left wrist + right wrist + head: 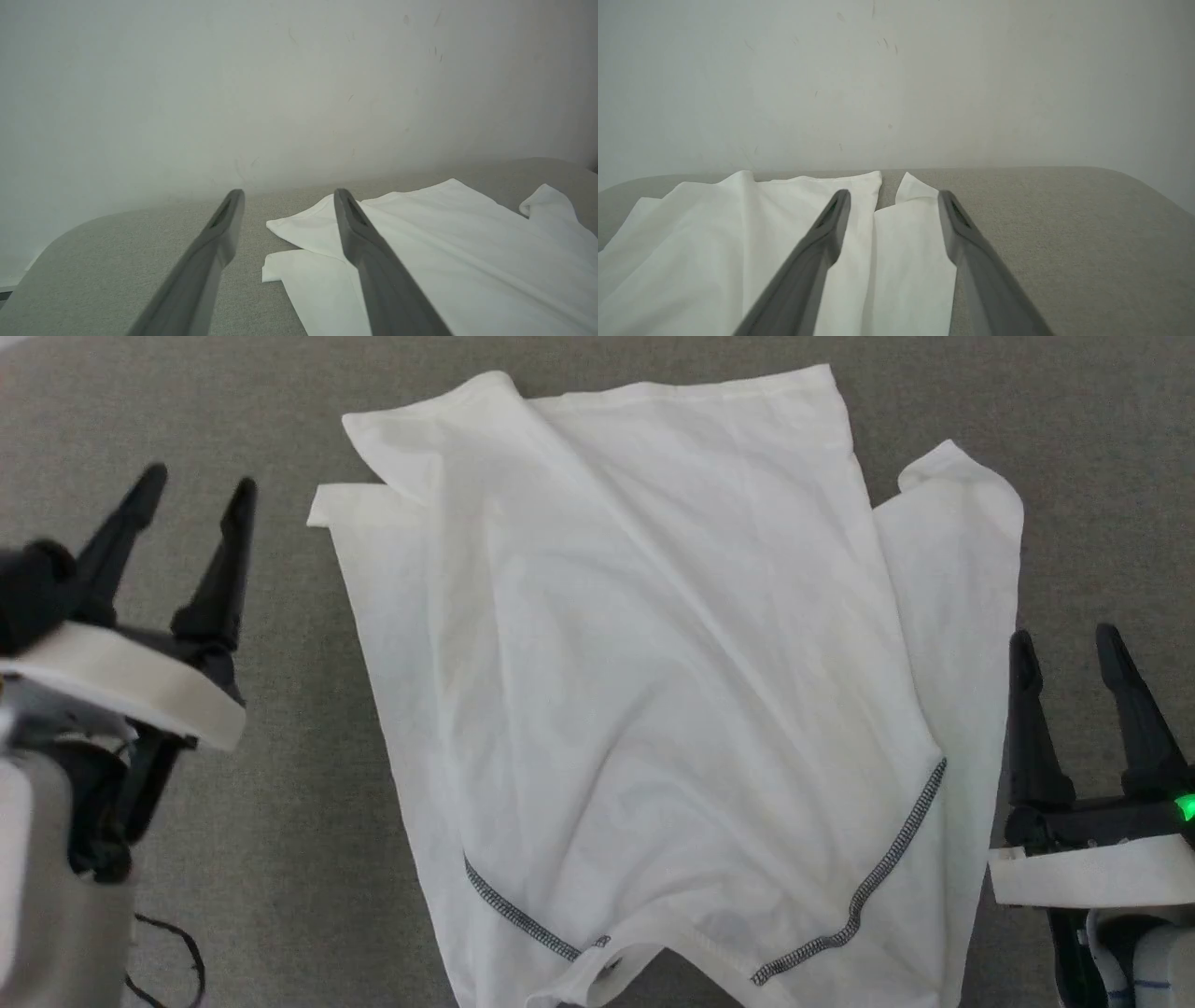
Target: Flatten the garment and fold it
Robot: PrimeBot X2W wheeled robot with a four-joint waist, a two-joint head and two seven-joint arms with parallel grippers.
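Fingers spread and empty, the left gripper (199, 481) at ten o'clock and the right gripper (1065, 637) at three o'clock flank the garment (653, 691), which lies rumpled on a grey fabric surface (280, 859), collar at six o'clock.

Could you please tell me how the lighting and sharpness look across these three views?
Head view: soft, even light, the garment sharp, its folds faintly shaded, no glare. Left wrist view: the left hand blurs up close. Right wrist view: the right hand is likewise soft.
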